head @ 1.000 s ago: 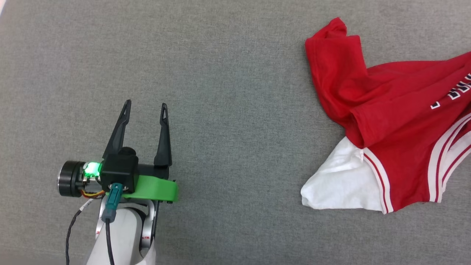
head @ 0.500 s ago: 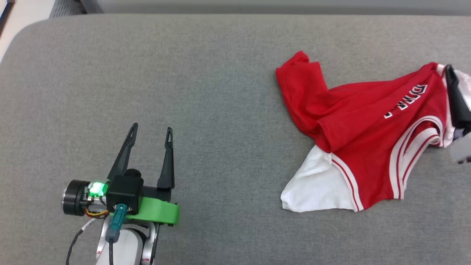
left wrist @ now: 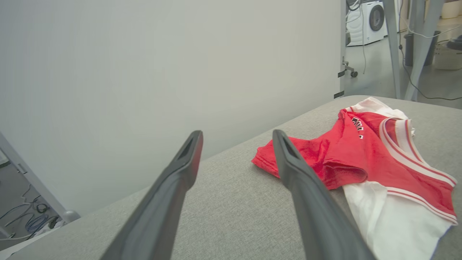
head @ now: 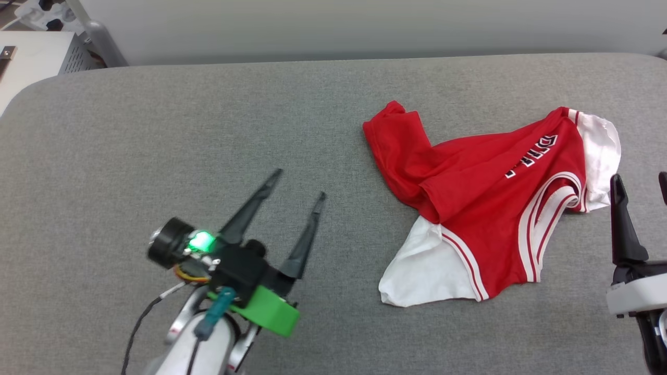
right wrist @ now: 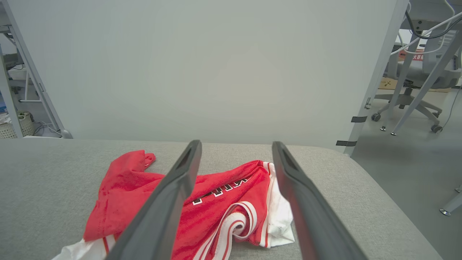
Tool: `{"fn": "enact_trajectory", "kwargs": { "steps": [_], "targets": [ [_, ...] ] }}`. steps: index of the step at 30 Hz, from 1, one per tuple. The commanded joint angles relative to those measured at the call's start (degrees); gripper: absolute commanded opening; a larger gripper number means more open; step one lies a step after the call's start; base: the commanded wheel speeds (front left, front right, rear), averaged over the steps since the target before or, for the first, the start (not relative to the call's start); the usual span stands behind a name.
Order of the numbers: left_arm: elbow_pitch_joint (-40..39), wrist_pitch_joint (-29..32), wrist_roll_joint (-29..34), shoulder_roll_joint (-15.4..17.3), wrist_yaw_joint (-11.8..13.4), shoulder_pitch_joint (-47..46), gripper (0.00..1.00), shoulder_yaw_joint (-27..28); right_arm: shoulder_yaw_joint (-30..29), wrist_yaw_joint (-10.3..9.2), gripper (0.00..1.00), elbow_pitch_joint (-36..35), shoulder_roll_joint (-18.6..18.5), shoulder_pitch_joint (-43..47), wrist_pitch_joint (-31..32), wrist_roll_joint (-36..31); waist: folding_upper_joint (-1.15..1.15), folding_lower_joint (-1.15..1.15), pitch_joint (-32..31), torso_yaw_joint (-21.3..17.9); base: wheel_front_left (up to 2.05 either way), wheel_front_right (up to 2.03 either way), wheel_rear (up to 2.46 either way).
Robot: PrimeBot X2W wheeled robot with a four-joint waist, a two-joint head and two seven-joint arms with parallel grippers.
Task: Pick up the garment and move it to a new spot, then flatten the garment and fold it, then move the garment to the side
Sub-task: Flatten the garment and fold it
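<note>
- The grey padded bench point(head: 156, 130) now shows its far edge and the wall behind it, because the head camera has tilted up.
- The red jersey T-shirt point(head: 484, 208) lies crumpled on the bench's right half, ungripped.
- The left pincer point(head: 300, 183), fingers apart, now leans toward the shirt instead of pointing straight up.
- The right pincer point(head: 640, 182), fingers apart, stands just beside the shirt's far white sleeve.

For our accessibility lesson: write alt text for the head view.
A crumpled red-and-white garment lies on a grey surface, right of centre. The open left gripper is lower left, the right gripper at the right edge.
</note>
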Motion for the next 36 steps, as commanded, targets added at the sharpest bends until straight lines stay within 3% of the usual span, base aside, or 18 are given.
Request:
{"fn": "enact_trajectory", "kwargs": {
  "steps": [1,4,8,12,20,26,27,28,30,36],
  "targets": [
    [1.2,0.4,-0.1,1.0,-0.9,-2.3,1.00,-2.5,-0.4,-0.05,1.00,-0.6,0.7,1.0,0.2,-0.7,0.00,0.01,-0.4,-0.4,0.00,0.00,0.00],
    [2.7,4.7,-1.8,2.6,-1.6,-6.5,1.00,-9.2,-0.8,-0.05,1.00,-1.2,1.6,2.0,0.2,-0.8,0.00,0.01,-0.4,-1.0,0.00,0.00,0.00],
    [2.5,13.5,-8.5,6.8,-1.7,-13.6,1.00,-23.1,-0.6,-0.05,1.00,-1.8,2.3,2.6,0.2,-0.9,0.00,0.01,-0.1,-2.1,0.00,0.00,0.00],
    [2.0,22.2,-15.3,10.1,-1.7,-20.1,1.00,-33.4,-0.6,-0.05,1.00,-1.9,2.5,2.7,-0.1,-1.1,0.00,0.01,0.8,-3.0,0.00,0.00,0.00],
    [2.5,36.3,-27.1,12.9,-1.7,-31.3,1.00,-49.6,-0.6,-0.05,1.00,-1.7,2.7,1.3,-1.3,-1.6,0.00,0.01,3.7,-4.5,0.00,0.00,0.00],
    [3.8,42.6,-29.1,13.0,-1.7,-36.5,1.00,-53.1,0.1,-0.05,1.00,-1.3,3.0,-0.6,-2.2,-1.6,0.00,0.01,6.3,-6.2,0.00,0.00,0.00],
    [3.6,44.2,-28.4,12.7,-1.7,-36.0,1.00,-53.2,0.3,-0.05,1.00,-1.1,3.1,-1.0,-2.3,-1.6,0.00,0.01,6.7,-6.5,0.00,0.00,0.00],
    [2.0,49.6,-26.2,12.6,-1.7,-34.0,1.00,-53.2,1.0,-0.05,1.00,-0.7,3.2,-2.1,-2.8,-1.5,0.00,0.01,8.2,-7.7,0.00,0.00,0.00],
    [0.7,52.7,-25.0,13.1,-1.7,-33.1,1.00,-53.2,1.1,-0.05,1.00,-0.3,3.4,-3.0,-3.2,-1.4,0.00,0.01,9.3,-8.5,0.00,0.00,0.00],
    [1.2,55.4,-23.7,14.9,-1.7,-32.5,1.00,-53.2,1.4,-0.05,1.00,0.7,3.8,-4.5,-4.2,-1.6,0.00,0.01,11.4,-9.7,0.00,0.00,0.00]
  ]
}}
